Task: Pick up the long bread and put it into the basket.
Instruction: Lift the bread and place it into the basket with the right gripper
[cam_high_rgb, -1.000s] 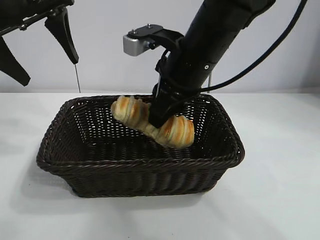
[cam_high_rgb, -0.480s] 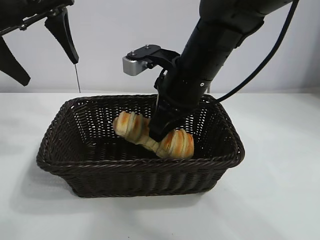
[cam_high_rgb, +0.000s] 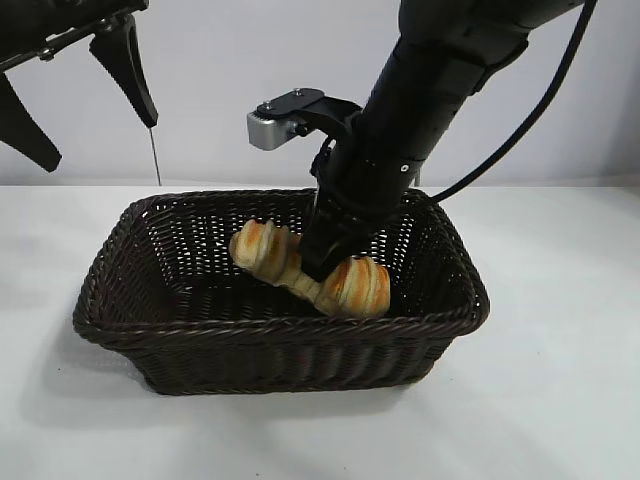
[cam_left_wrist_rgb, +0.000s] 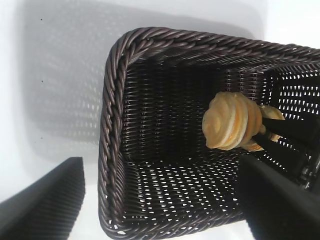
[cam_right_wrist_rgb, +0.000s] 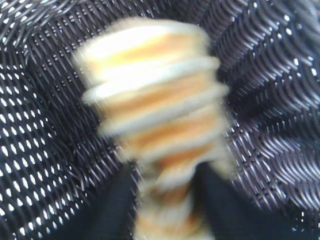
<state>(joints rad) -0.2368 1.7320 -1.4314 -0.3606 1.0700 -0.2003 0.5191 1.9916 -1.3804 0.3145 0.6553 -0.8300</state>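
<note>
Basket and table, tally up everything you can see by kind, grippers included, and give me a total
Long bread: 1
Basket: 1
Grippers: 2, the left gripper and the right gripper
Total: 4

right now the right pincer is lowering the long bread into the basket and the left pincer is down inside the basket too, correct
Not quite. The left pincer is up above the table, outside the basket, as the exterior view shows. The right pincer does have the long bread down inside it.
</note>
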